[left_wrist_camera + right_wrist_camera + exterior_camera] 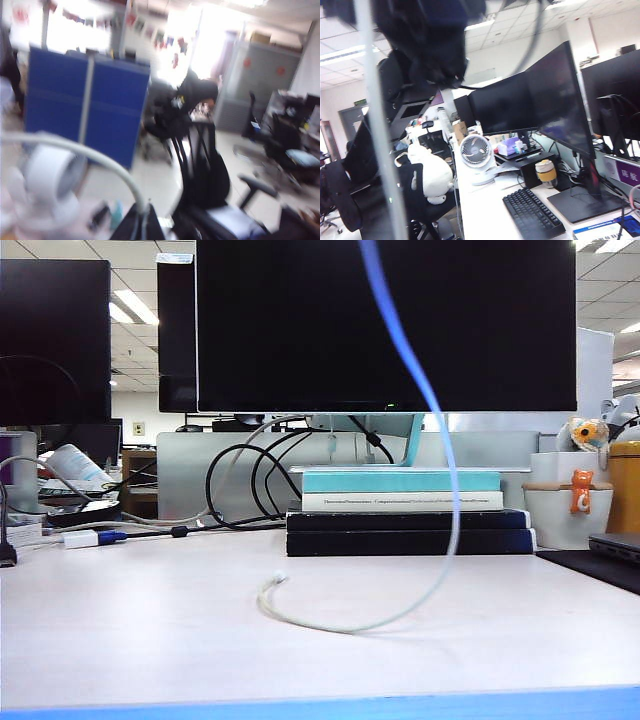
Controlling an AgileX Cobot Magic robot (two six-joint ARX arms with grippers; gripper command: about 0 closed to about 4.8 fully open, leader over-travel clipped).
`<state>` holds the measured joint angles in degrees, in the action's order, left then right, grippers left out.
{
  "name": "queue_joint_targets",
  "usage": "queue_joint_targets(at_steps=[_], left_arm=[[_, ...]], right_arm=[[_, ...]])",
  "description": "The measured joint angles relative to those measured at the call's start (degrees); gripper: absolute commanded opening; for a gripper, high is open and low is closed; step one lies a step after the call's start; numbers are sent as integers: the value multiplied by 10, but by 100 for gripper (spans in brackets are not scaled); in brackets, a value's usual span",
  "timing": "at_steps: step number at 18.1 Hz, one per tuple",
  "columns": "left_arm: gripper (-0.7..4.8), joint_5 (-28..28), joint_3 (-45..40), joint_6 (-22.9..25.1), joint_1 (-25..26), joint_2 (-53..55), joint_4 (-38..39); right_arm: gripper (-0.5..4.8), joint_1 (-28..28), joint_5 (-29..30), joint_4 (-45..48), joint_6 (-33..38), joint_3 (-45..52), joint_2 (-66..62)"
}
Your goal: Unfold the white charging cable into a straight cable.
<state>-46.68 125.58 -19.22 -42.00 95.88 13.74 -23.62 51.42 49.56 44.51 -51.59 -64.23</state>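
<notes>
The white charging cable (456, 530) drops blurred from above the exterior view, in front of the monitor. It curls in a loop on the table (150, 640), and its free plug (281, 580) lies on the tabletop. Neither gripper shows in the exterior view. In the blurred left wrist view my left gripper (143, 220) is shut on the cable (100, 157), which arcs away from the dark fingers. The right wrist view shows a pale blurred strip, apparently the cable (381, 140), and a dark arm-like mass (420, 40) above. My right gripper's own jaws are out of that picture.
A stack of books (405, 510) stands behind the loop under a large monitor (385, 320). Thick black cables (250, 480) and a white adapter with a blue plug (85, 538) lie at the left. A white cup (560, 515) and a dark pad (600, 565) sit at the right.
</notes>
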Motion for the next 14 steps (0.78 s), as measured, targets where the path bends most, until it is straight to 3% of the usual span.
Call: queue_joint_targets(at_steps=[1,2,5,6,7,8,11,12,13,14], left_arm=[[-5,4,1,-9,0,0,-21],[-5,3,1,-17,-2,-1,-35],[-5,4,1,-32,-3,-1,-67],[51,6,1,-34,-3,-3,-70],[219,20,1,-35,12,-13,-59],[479,33,1,-32,22,-20,-45],[479,193,3,33,48,-45,89],[479,275,3,97,70,-50,189],[479,328,1,133,85,-49,258],[479,347,1,153,92,-48,304]], right_arm=[[229,0,-1,0,0,-1,-3],[112,0,0,-6,1,-1,-7],[111,-17,5,-53,-8,-1,-33],[79,-15,4,-83,-23,0,-36],[66,-12,-4,-145,-63,0,-37],[52,-10,-4,-163,-78,0,-37],[8,12,-3,-182,-98,-2,-33],[8,15,-2,-208,-120,-9,-30],[8,31,2,-264,-156,-22,-18],[8,55,1,-335,-202,-43,-8]])
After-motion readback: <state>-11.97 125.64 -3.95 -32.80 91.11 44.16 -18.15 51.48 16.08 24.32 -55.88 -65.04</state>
